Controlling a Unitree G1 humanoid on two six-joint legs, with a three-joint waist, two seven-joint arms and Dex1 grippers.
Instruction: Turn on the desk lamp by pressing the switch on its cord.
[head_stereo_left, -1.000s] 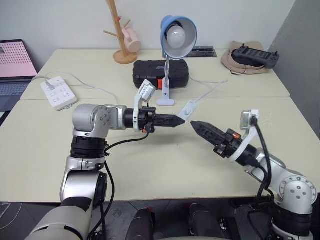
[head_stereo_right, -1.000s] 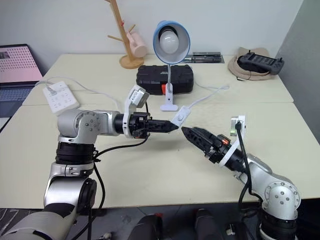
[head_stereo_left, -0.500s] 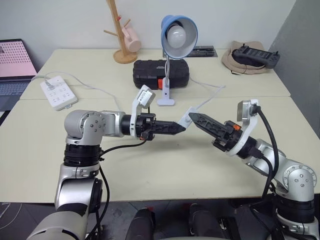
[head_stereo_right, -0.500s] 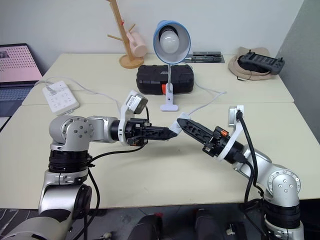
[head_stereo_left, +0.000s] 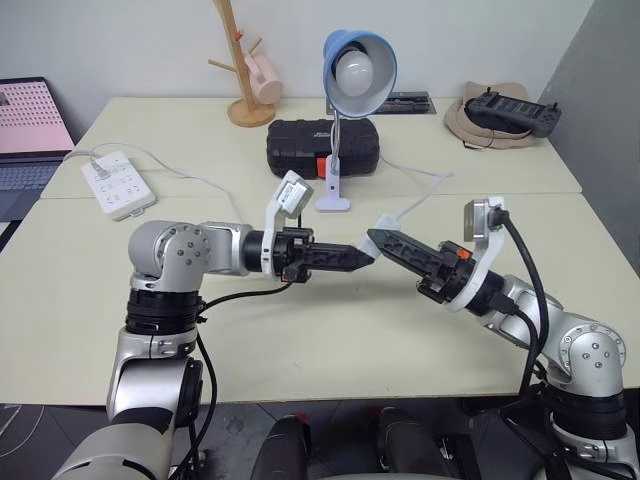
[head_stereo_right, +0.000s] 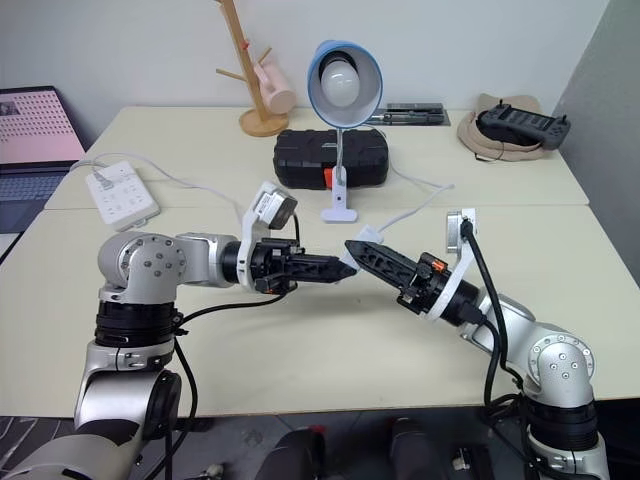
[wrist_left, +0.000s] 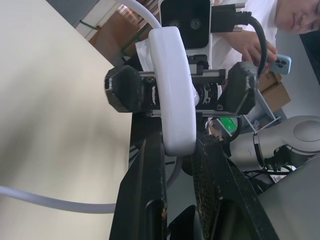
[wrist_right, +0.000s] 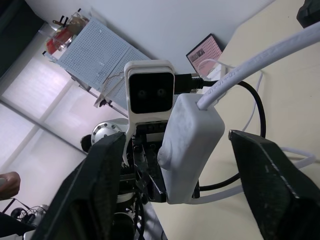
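Left wrist view: left fingers (wrist_left: 200, 165) clamp the switch (wrist_left: 173, 90) lengthwise; right fingers (wrist_right: 260, 165) flank it, parted.

A blue shade and white bulb are shown on the desk lamp (head_stereo_left: 357, 70). The switch (wrist_left: 173, 87) and cord (head_stereo_left: 415, 198) are white, the case (head_stereo_left: 320, 146) black, the table (head_stereo_left: 300, 330) pale cream, the laptop screen (head_stereo_left: 33, 118) pink and dotted.

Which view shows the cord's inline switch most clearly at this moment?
The left wrist view: the switch stands end-on, pinched between the left gripper's fingers. The right wrist view shows it between the right gripper's spread fingers. In both eye views it is a small white sliver where the two grippers meet.
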